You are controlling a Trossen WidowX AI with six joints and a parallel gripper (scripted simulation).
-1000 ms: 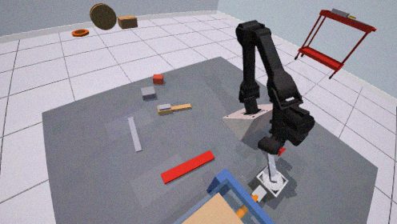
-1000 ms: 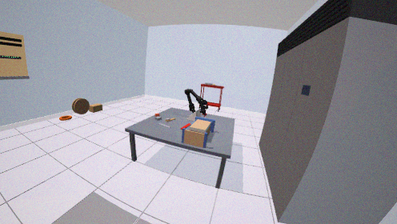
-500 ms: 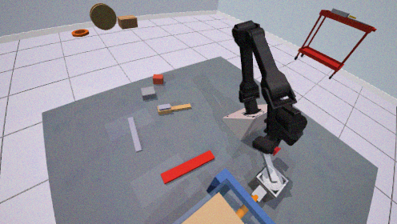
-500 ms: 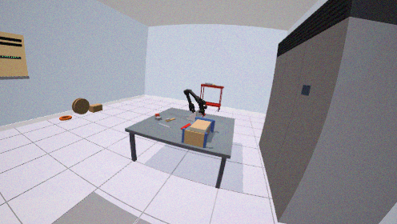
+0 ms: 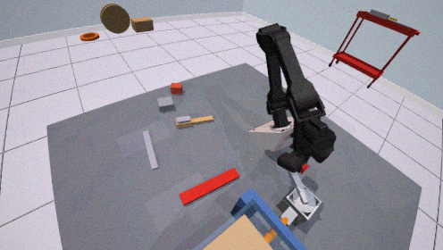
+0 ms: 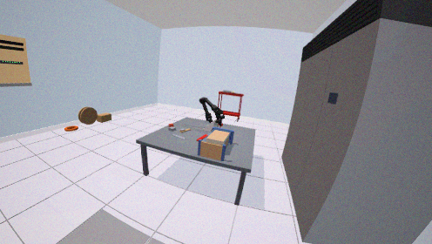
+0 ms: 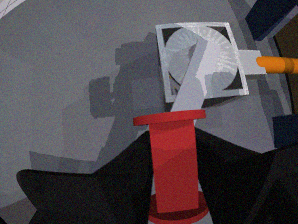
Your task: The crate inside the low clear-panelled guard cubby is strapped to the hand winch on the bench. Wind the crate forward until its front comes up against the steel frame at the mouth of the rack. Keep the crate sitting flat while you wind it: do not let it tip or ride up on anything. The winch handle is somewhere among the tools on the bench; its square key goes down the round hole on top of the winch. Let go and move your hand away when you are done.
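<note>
My gripper (image 5: pixel 300 167) (image 7: pixel 169 135) is shut on the red grip (image 7: pixel 176 145) of the winch handle. The handle's pale grey arm (image 5: pixel 299 184) (image 7: pixel 190 87) reaches from the grip over the square-framed winch (image 7: pixel 195 24). In the wrist view it crosses the winch's round pale drum; its key end and the hole are not clear. An orange strap (image 5: pixel 284 220) (image 7: pixel 275 64) runs from the winch side toward the blue-framed rack (image 5: pixel 273 219). The tan crate (image 5: pixel 241 233) (image 6: pixel 212 150) is inside; its gap to the steel frame is not clear.
A red bar (image 5: pixel 210 187) lies left of the rack. A pale strip (image 5: pixel 150 149), a wooden-handled tool (image 5: pixel 201 120), a grey block (image 5: pixel 165 104) and a red block (image 5: pixel 176 88) lie farther left on the bench. The blue rack frame stands close beside the winch.
</note>
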